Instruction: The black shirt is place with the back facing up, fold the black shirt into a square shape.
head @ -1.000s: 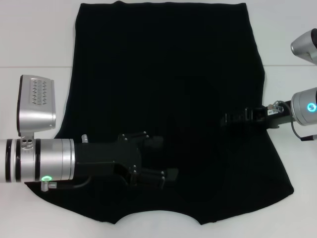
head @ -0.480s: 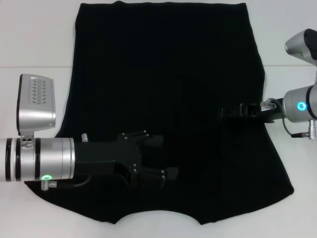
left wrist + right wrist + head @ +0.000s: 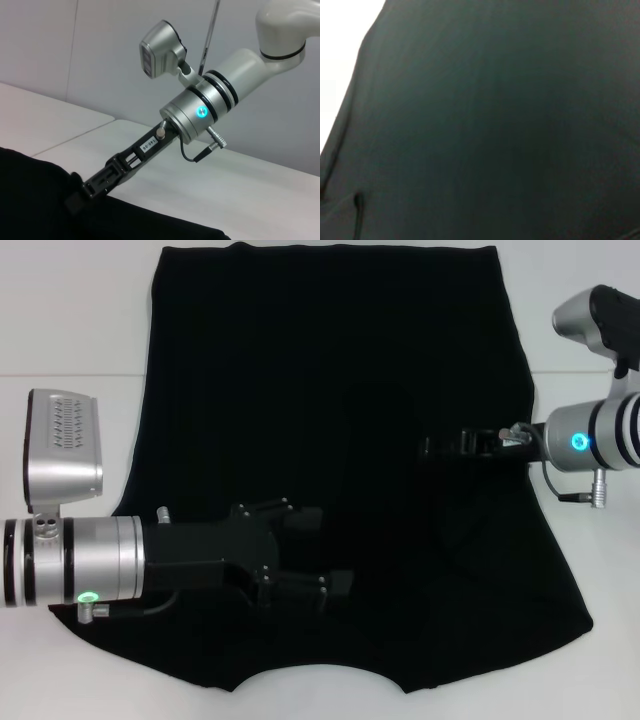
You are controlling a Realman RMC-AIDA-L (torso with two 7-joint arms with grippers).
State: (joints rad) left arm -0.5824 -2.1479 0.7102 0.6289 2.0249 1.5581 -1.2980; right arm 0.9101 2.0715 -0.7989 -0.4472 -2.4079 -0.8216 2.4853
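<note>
The black shirt lies flat on the white table and covers most of the head view; no letters show. My left gripper is open, its two fingers apart, well above the shirt's near left part. My right gripper reaches in from the right, over the shirt's right middle. The left wrist view shows the right gripper down at the shirt's surface. The right wrist view is filled by the shirt.
The white table shows bare to the left and right of the shirt, and its pale top runs behind the right arm. A table seam runs across at the left.
My right gripper has moved farther away and to the left over the shirt. My left arm has shifted slightly left. The shirt lies as before.
</note>
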